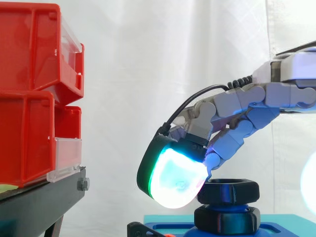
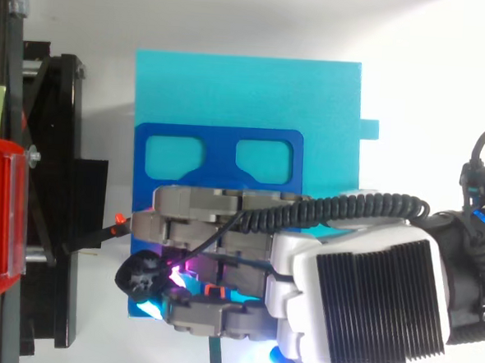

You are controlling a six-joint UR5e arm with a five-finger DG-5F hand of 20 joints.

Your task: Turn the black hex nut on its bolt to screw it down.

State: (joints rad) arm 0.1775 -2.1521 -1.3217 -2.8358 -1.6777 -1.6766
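a glowing fingertip point(image 1: 175, 180) is pressed to the left side of the black nut point(image 1: 232, 191), which is not gripped by the curled hand point(image 1: 276, 94), just above a second nut point(image 1: 227, 219) on a blue plate point(image 2: 219, 159).

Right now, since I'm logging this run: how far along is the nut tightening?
Done: the hand is at the black hex nut, which already sits started over the blue fixture. In hand: its curled fingers touch the nut's rim. Left: a gap shows between it and the lower black nut, so screwing down looks unfinished.
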